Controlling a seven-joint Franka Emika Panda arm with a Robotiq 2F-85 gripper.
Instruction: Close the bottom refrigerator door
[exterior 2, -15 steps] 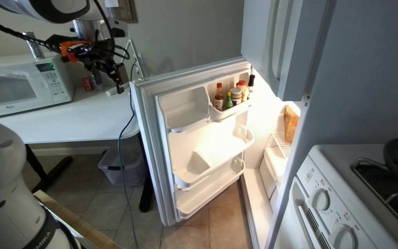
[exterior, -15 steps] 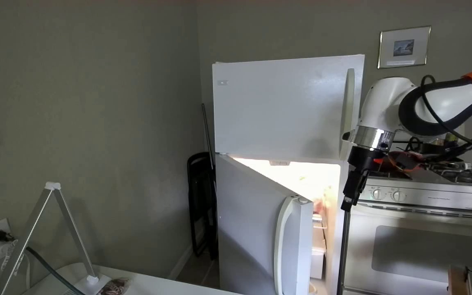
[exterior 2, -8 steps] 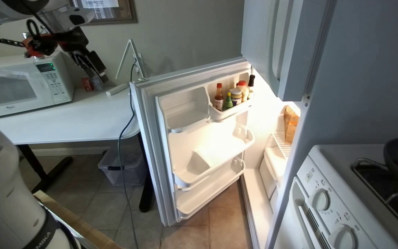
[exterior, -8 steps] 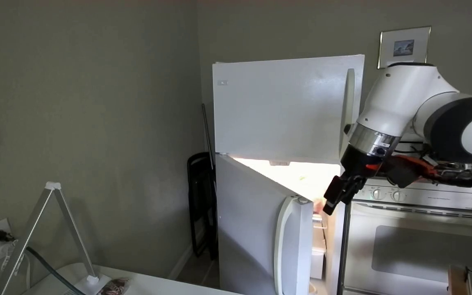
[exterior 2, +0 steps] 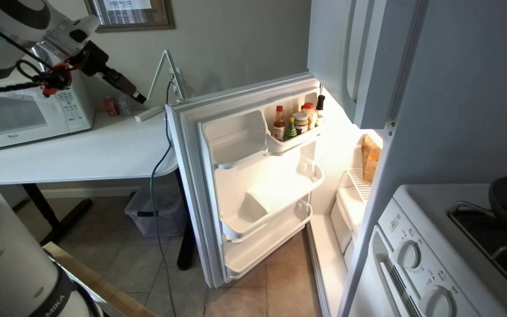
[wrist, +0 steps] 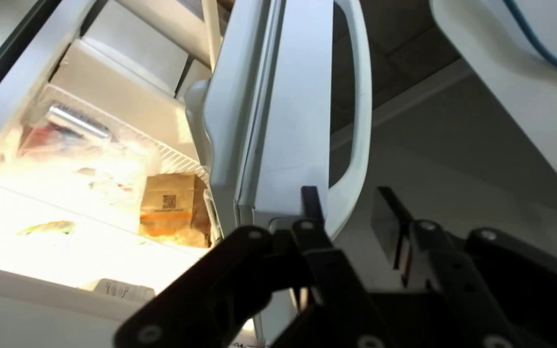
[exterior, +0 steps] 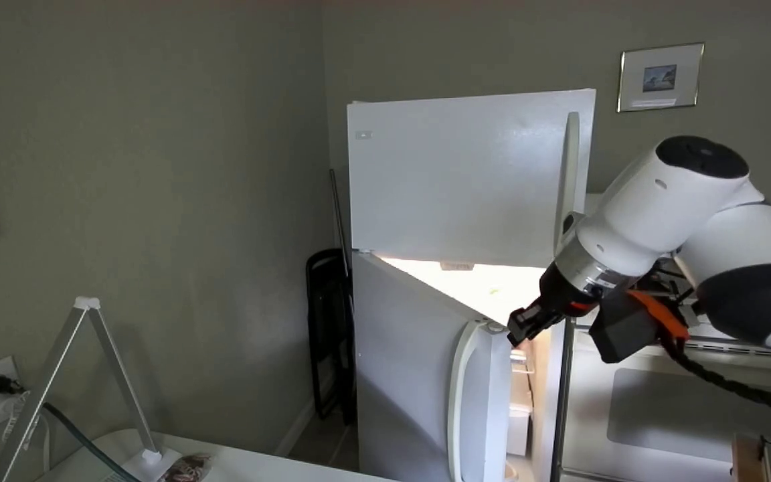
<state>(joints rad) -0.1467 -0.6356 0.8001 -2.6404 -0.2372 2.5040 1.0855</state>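
The bottom refrigerator door (exterior: 412,375) stands ajar, its white panel swung out from the lit inside; its shelved inner side (exterior 2: 240,132) faces an exterior view. A long white handle (exterior: 456,402) runs down near its free edge. My gripper (wrist: 348,203) is open partway with nothing between its fingers. In the wrist view the door's edge face (wrist: 295,111) and the handle's upper end lie beyond the left finger (wrist: 310,200). Tilted down toward the door, the gripper (exterior 2: 140,97) hangs over the table side, apart from the door's free edge. The panel's lowest part is in view.
Above is the upper freezer door (exterior: 459,174), shut. The stove (exterior 2: 416,264) stands beside the fridge. Near the door's free edge are a white table (exterior 2: 117,149) with a microwave (exterior 2: 11,110), a thin frame (exterior 2: 159,72) and a hanging cable (exterior 2: 153,198). Bottles (exterior 2: 278,123) stand in the door shelf.
My gripper has swung from pointing nearly straight down to a slant toward the door, and the wrist has turned. Its fingers look closer together. The door has not moved.
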